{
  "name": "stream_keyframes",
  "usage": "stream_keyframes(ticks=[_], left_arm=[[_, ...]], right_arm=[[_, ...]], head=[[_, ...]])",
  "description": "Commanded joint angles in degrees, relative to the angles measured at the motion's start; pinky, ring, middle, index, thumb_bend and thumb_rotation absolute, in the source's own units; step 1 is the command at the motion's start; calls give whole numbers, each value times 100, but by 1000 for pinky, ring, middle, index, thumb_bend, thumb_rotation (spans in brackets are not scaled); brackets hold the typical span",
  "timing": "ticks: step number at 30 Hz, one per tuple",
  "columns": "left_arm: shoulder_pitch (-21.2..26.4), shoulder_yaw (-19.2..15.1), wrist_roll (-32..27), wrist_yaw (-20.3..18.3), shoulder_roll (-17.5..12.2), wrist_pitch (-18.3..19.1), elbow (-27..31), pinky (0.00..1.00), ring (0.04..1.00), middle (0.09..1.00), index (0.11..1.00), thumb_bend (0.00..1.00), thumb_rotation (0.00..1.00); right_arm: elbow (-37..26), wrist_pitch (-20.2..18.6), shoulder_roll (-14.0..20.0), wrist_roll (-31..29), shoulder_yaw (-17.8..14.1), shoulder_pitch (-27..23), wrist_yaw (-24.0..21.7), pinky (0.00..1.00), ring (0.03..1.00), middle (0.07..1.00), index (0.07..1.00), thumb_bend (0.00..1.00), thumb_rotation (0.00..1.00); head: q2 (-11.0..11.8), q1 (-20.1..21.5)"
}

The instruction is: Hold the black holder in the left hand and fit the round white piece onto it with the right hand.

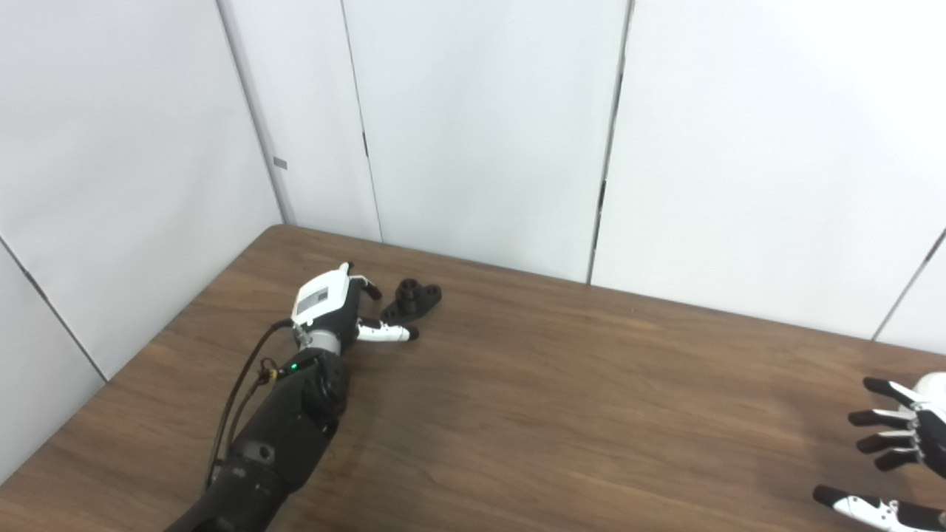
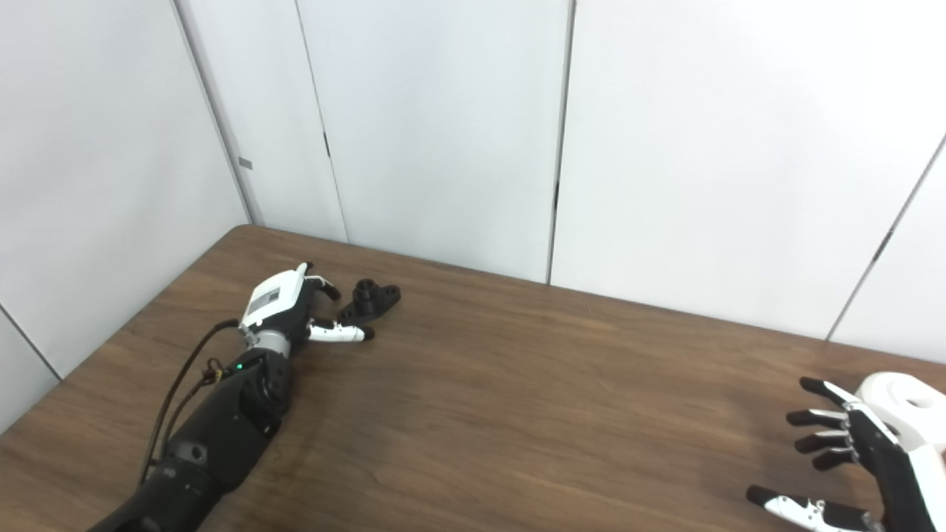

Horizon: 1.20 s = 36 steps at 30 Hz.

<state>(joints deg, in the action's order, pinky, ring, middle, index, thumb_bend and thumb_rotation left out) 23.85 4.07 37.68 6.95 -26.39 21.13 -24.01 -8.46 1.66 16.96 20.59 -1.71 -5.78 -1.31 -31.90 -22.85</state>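
The black holder (image 1: 411,299) lies on the brown table (image 1: 562,399) toward the far left. My left hand (image 1: 334,307) rests just left of it, fingers spread, thumb stretched below the holder, holding nothing. The round white piece (image 2: 903,397) sits at the table's right side, partly cut off in the left eye view (image 1: 933,386). My right hand (image 2: 842,458) hovers just left of the white piece, open with fingers apart, not touching it.
White wall panels (image 1: 480,125) stand close behind the table's far edge and along its left side. A black cable (image 1: 240,384) runs along my left forearm.
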Motion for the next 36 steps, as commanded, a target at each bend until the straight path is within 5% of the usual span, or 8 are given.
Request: stream_keyframes(ticks=[1,36], left_arm=[[297,49,-1,133,-98,-122,-32,1000,1000,1000,687,1000,362],[568,391,-554,567,27,-927,-1080,1000,1000,979,596,901,246]], right_arm=[[-220,72,105,-32,-70,-125,27,472,563,660,810,797,0],[-290,-55,240,-52,-164,-135,-24,469,560,660,807,761,0]], head=[[-21,6],[-157,120]])
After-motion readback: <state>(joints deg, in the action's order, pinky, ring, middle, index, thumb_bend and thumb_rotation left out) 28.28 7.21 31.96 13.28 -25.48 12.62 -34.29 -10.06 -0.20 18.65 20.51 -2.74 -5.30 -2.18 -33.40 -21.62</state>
